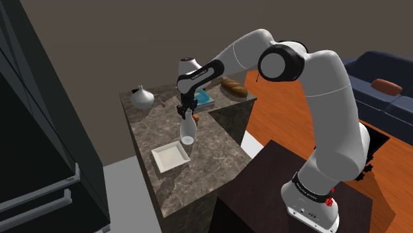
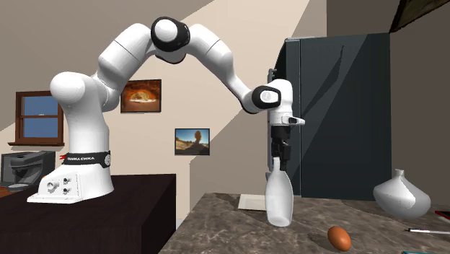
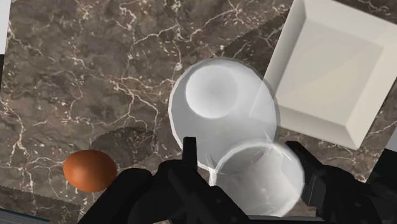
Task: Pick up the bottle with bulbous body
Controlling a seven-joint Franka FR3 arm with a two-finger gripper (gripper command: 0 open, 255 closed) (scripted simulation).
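Bottle [image 2: 278, 202]: white, translucent, upright on marble table [image 1: 151, 127], just beside square plate [image 1: 170, 157]. Likely light, smooth, slippery, breakable; best taken at narrow neck. Gripper [image 2: 278, 166] straddles the neck; it does not grip yet.

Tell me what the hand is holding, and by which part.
Nothing yet. The open hand straddles the white bottle at the top of its narrow neck, above the bulbous body.
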